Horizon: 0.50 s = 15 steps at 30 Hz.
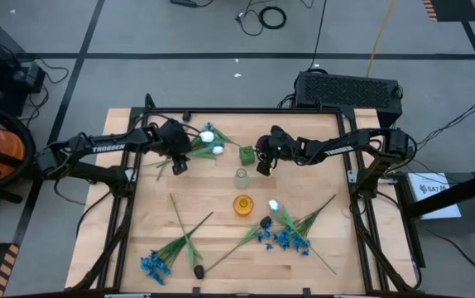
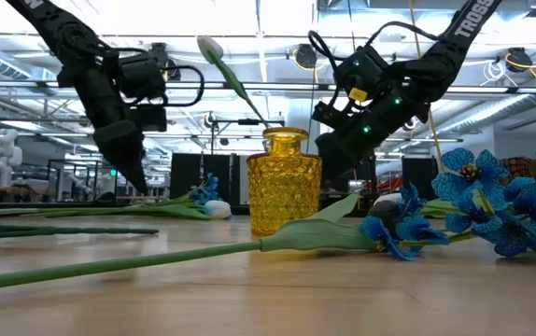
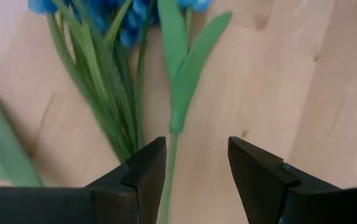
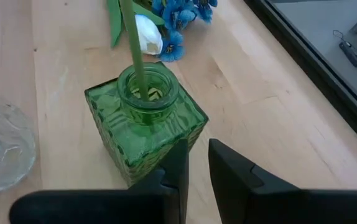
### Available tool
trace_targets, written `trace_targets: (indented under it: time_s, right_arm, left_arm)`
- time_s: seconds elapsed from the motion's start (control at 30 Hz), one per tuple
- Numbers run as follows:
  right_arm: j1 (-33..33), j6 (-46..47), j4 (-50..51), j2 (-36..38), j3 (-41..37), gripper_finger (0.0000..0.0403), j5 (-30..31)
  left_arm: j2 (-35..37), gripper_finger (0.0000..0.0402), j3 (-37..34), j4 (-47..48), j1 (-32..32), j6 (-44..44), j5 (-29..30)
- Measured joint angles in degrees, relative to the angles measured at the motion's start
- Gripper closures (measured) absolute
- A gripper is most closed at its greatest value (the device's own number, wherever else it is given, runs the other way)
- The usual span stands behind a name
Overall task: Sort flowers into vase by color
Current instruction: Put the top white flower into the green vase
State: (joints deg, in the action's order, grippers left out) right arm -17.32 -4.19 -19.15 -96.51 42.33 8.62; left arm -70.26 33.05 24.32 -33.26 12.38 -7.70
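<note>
Near the table's far edge, a white tulip [image 2: 210, 47] stands with its stem [image 4: 134, 50] in the square green vase [image 4: 147, 124], leaning toward the left. My right gripper [image 4: 198, 162] hovers just right of that vase [image 1: 247, 154], open by a narrow gap and empty. My left gripper [image 3: 197, 162] is open and low over the far-left table. Its fingers stand on either side of a thin green stem [image 3: 171, 134] lying on the wood beside blue clusters [image 3: 129, 15]. Another white tulip [image 4: 148, 36] lies left of the vase.
A clear glass vase [image 1: 241, 177] and a yellow vase [image 1: 243, 204] stand in a row toward the near edge from the green one. Blue clusters [image 1: 285, 240], another blue cluster [image 1: 153, 265], a white tulip [image 1: 273, 204] and dark buds [image 1: 198, 271] lie across the near half of the table.
</note>
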Motion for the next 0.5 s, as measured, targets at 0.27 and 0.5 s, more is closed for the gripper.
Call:
trace_targets:
  time_s: [0.27,0.5]
  right_arm:
    - [-1.16,-1.23,0.84,0.00,0.00,0.0349,0.00]
    - [-2.33,-1.46,4.61,0.02,0.00,0.0349,-3.94]
  left_arm:
    - [0.00,0.0222,-1.26,-0.30,0.00,0.43,4.78]
    - [-0.32,0.0222,-1.24,-1.94,0.07,0.46,4.76]
